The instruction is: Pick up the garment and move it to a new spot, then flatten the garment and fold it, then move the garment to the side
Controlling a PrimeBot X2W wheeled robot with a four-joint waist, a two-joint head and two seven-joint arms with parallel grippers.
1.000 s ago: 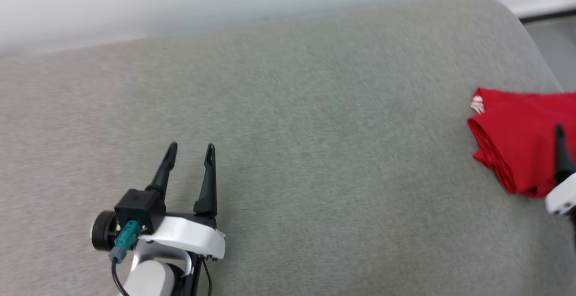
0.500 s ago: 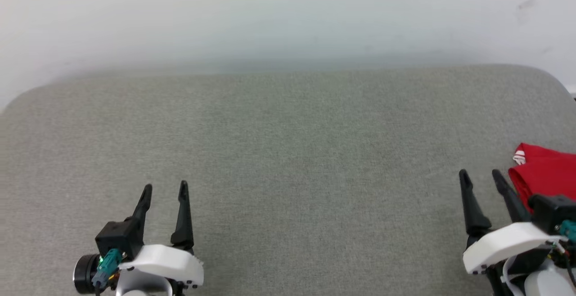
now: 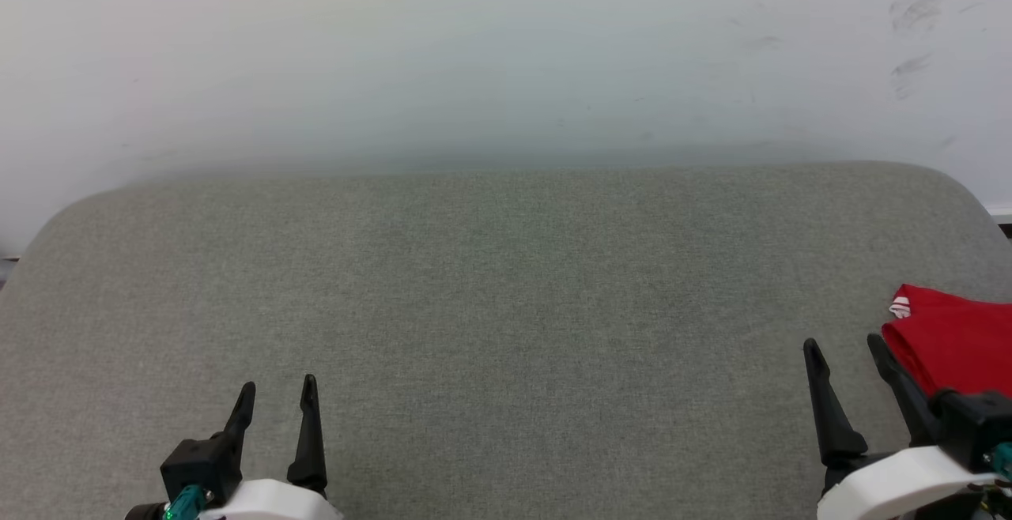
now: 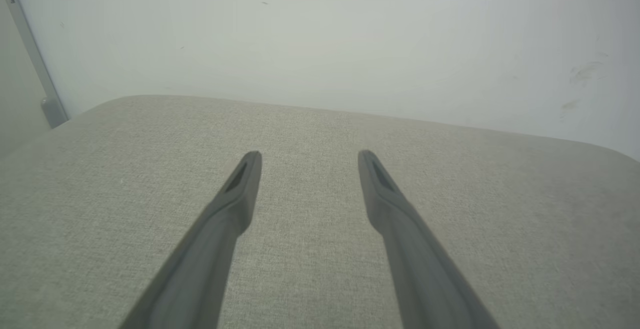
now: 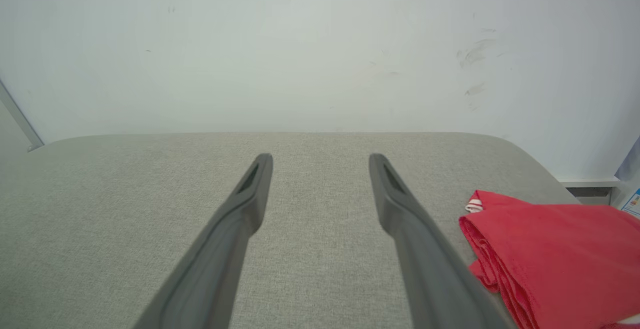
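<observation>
A scuffed white wall point(image 3: 506, 54) backs the grey fabric-topped bench point(image 3: 506, 283). The left gripper point(image 3: 278, 383) and right gripper point(image 3: 843, 341) hover low over its near side, fingers pointing at the wall, jaws spread and empty. The red garment point(image 3: 957, 338) lies folded over at the bench's right edge, just beside the right gripper.

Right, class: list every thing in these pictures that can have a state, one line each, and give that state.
garment, folded in layers, lying near the cushion's right end, not held
left claw, open, nothing between its fingers, over the cushion
right claw, open, nothing between its fingers, just left of the garment
grey cushion, flat, carrying the garment
</observation>
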